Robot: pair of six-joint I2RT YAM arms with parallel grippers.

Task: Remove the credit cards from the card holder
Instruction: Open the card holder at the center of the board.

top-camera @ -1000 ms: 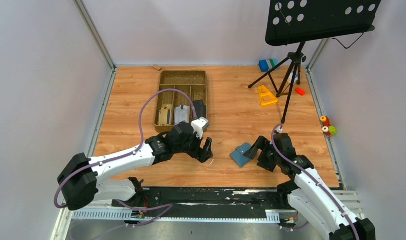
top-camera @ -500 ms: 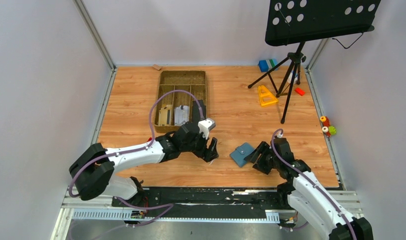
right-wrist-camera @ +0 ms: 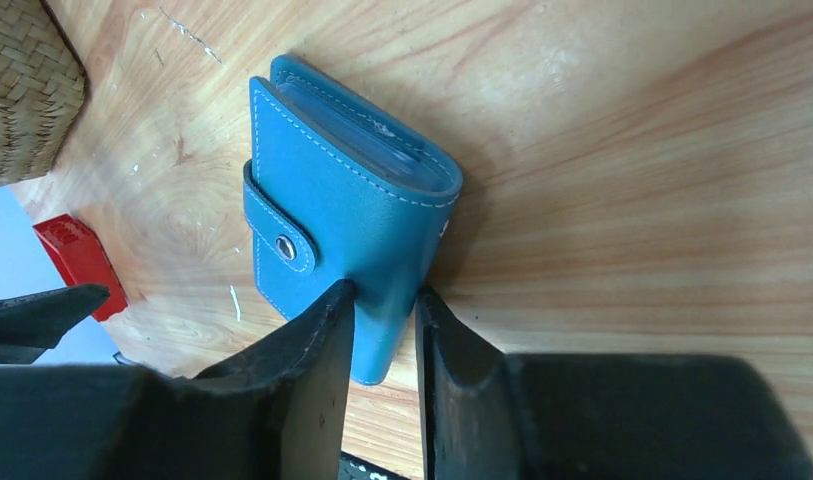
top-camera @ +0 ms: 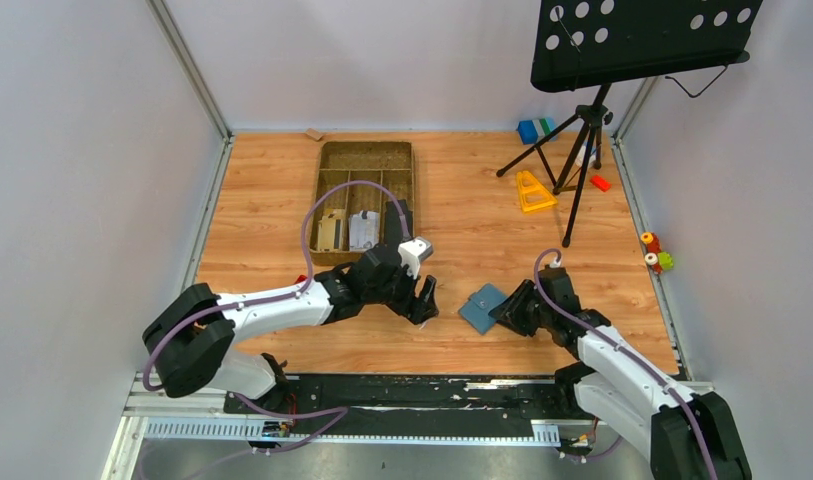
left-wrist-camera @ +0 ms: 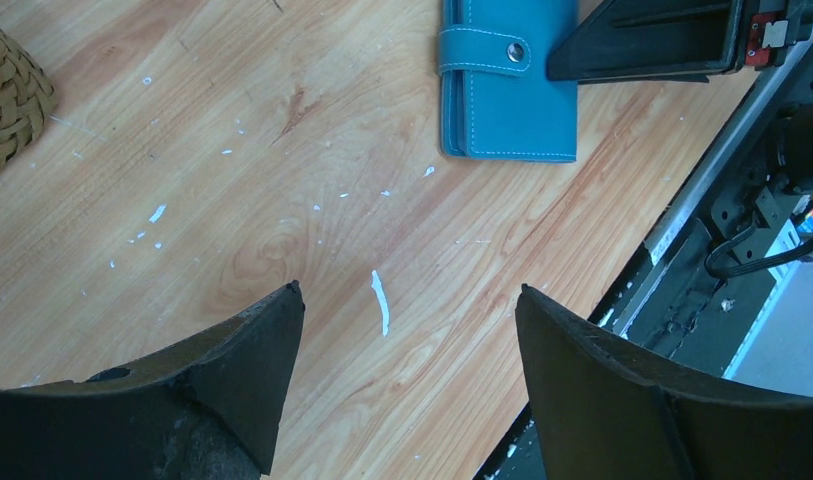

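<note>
The blue holder point(right-wrist-camera: 332, 190) lies on the bench point(top-camera: 482, 215), near the front, between the two arms. It is folded shut and its strap point(right-wrist-camera: 272, 225) is snapped down. Thin pale edges of cards point(right-wrist-camera: 382, 135) peek out of one side. The right hand point(right-wrist-camera: 382, 292) pinches one end of the holder, with a finger on each side, both touching it. The left hand point(left-wrist-camera: 410, 292) hangs just beside the holder, fingers spread wide, with nothing between them. Behind the left arm sits a brown tray point(top-camera: 366, 146). A tan thing and a grey thing lie in it, too small to tell apart from here. A red block point(right-wrist-camera: 77, 265) lies by the left arm.
</note>
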